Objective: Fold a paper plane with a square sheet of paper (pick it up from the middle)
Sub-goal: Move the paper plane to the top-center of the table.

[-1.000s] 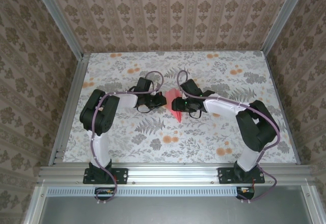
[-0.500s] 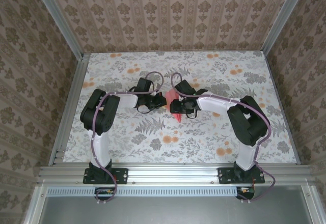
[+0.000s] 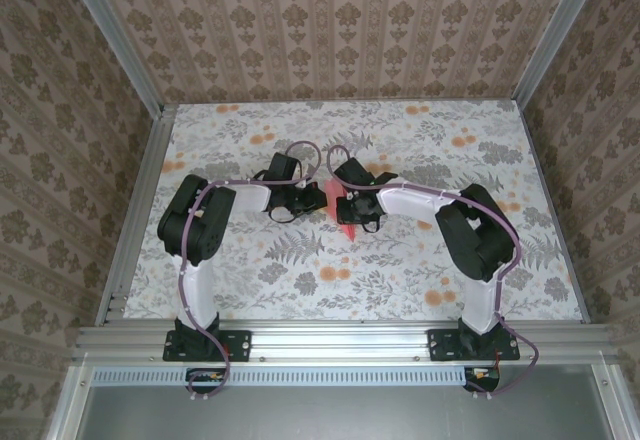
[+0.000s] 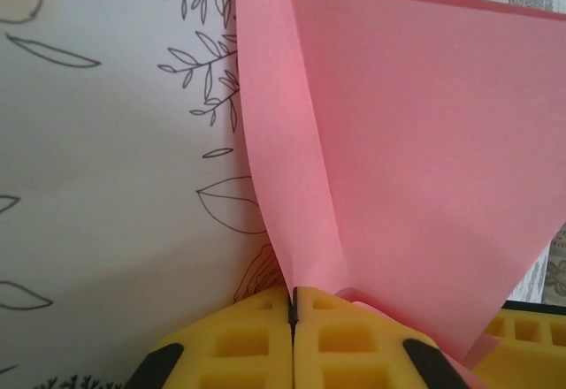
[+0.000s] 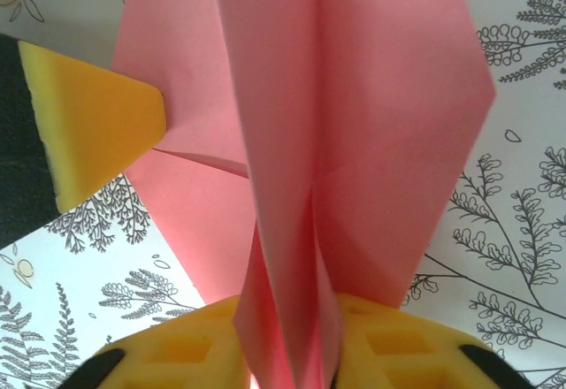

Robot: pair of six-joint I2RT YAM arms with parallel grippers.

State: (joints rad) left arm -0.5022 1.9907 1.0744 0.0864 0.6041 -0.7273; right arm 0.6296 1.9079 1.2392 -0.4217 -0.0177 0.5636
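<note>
Looking down from above, Ben, where's the pink paper (image 3: 345, 222)?

Ben: Around the middle of the flowered table (image 3: 250, 280), held between the two wrists where they meet, its point toward the near edge. I can't tell whether it touches the table.

Ana: Who has it?

Ben: The left gripper (image 4: 294, 299), for certain. Its yellow pads (image 4: 239, 345) are pressed flat together, and a creased edge of the paper rises straight out of the seam between them.

Ana: And the right gripper (image 5: 287, 354)?

Ben: Its pads (image 5: 186, 349) flank the central ridge, with the folded layers filling the gap. They don't touch each other as the left ones do. I can't tell whether they bite or merely sit alongside.

Ana: Why two holds so near each other?

Ben: My guess is that thin paper sags, so one hand anchors a flap while the other takes the spine. From the right wrist, a left finger (image 5: 97, 115) meets the paper at the left, where two creases join. That fits an anchor keeping that wing spread.

Ana: How far along?

Ben: It reads as a dart, with a ridge down the middle and wings sloping either side. I'd judge it late in the folding.

Ana: Risk?

Ben: If both hold tight and pull apart, the crease could tear.
</note>
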